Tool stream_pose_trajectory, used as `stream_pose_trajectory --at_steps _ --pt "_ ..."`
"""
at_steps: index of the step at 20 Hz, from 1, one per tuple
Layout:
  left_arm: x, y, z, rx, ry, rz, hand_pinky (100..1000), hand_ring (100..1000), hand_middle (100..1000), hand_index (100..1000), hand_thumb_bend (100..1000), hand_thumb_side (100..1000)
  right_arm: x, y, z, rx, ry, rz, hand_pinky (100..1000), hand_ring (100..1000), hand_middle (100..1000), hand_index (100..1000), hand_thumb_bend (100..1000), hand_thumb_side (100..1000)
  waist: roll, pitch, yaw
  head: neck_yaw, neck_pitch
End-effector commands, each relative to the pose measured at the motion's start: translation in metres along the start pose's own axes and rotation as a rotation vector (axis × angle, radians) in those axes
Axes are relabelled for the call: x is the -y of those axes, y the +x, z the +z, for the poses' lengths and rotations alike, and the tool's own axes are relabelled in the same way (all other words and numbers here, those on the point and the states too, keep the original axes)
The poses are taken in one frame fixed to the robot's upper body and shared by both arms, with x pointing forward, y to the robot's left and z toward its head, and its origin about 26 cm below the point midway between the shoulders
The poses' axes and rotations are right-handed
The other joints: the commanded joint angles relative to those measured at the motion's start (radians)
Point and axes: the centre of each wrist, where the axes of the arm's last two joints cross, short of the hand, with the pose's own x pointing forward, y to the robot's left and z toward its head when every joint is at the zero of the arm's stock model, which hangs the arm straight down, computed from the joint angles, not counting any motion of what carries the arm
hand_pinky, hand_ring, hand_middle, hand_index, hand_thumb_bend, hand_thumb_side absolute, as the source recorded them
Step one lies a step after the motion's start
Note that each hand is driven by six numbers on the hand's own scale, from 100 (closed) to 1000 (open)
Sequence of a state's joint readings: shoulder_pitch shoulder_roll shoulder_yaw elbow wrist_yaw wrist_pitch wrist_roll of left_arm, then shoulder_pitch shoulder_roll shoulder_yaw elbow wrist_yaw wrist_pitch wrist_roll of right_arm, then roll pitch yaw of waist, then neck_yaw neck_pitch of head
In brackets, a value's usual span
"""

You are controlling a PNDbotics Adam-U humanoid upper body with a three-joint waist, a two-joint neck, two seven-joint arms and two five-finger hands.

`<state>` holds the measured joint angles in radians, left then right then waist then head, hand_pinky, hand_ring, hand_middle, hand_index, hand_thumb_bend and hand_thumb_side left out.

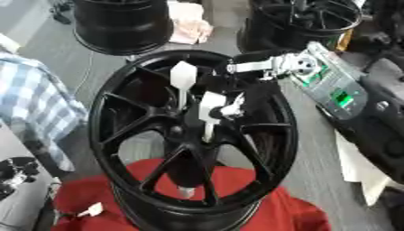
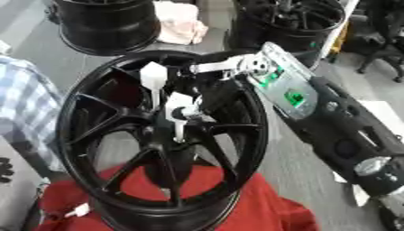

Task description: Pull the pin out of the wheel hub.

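Two flat-headed white pins (image 1: 183, 76) | glossy black spoked wheel hub (image 1: 118, 117) | red cloth (image 1: 268, 212)

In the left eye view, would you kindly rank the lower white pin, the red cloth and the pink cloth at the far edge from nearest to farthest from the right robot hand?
From the right robot hand:
1. Lower white pin, at the hub, beside the fingers.
2. Red cloth, under the wheel's near rim.
3. Pink cloth, behind the wheel, top centre.

The right robot hand (image 2: 207, 97) is curled round a white pin (image 2: 178, 110) at the wheel hub (image 2: 158, 135).
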<state>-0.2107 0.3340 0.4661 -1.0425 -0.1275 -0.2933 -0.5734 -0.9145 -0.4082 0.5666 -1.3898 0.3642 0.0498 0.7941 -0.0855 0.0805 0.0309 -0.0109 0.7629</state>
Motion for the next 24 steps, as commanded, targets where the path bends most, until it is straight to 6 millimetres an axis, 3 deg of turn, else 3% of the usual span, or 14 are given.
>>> stream_pose_trajectory --at_steps 1,14,24 --pt "-0.008 0.011 -0.004 0.028 0.006 -0.023 678 681 630 738 472 517 0.009 -0.002 0.004 -0.017 -0.03 0.028 785 829 819 953 339 547 0.009 -0.016 0.0 -0.002 -0.002" --pt "-0.008 0.012 -0.005 0.029 0.005 -0.023 678 681 630 738 474 517 0.004 -0.004 -0.004 -0.02 -0.036 0.055 723 740 710 906 296 493 0.009 -0.016 0.0 -0.004 -0.001" --pt "-0.009 0.012 -0.004 0.029 0.005 -0.023 678 680 630 738 475 516 0.001 -0.001 -0.007 -0.004 -0.065 0.083 612 566 550 776 254 434 0.009 -0.016 -0.001 -0.004 0.0"
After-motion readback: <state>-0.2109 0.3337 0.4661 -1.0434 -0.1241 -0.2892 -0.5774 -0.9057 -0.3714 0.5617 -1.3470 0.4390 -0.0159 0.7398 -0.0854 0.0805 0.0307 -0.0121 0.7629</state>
